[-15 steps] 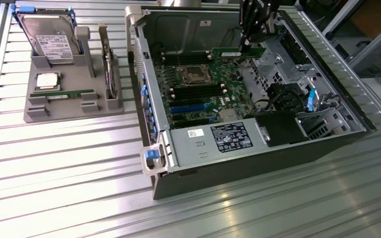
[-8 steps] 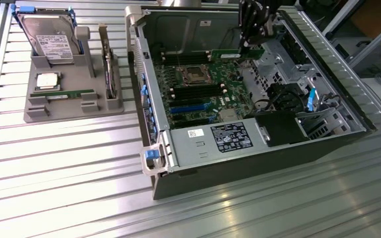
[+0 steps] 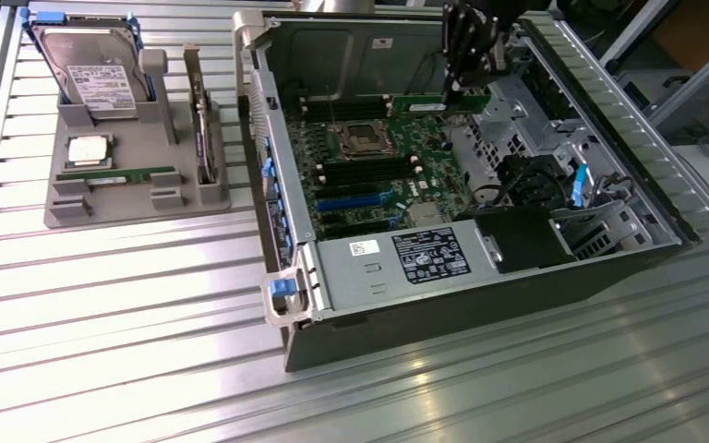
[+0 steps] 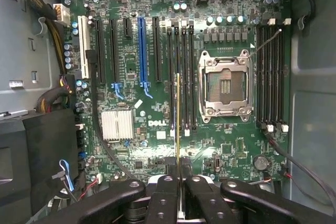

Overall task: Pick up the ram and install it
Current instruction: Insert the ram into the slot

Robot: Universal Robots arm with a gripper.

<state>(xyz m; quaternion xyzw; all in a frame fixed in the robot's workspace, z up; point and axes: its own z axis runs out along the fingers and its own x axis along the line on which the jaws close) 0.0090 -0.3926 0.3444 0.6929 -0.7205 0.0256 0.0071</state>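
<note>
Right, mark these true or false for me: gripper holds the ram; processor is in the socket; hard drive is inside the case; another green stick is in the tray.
1. The gripper holds the ram edge-on over the motherboard. True.
2. The socket holds the processor. False: the socket is empty and the processor lies in the grey tray.
3. The hard drive is inside the case. False: it stands in the tray.
4. Another green stick lies in the tray. True.

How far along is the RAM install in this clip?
Done: a ram stick is picked up and sits edge-on between the fingers of the claw, held over the open computer case. In hand: it hangs above the motherboard, near the black memory slots beside the empty processor socket. Left: seating it; no slot holds it yet. Another stick lies on the grey holder.
</note>
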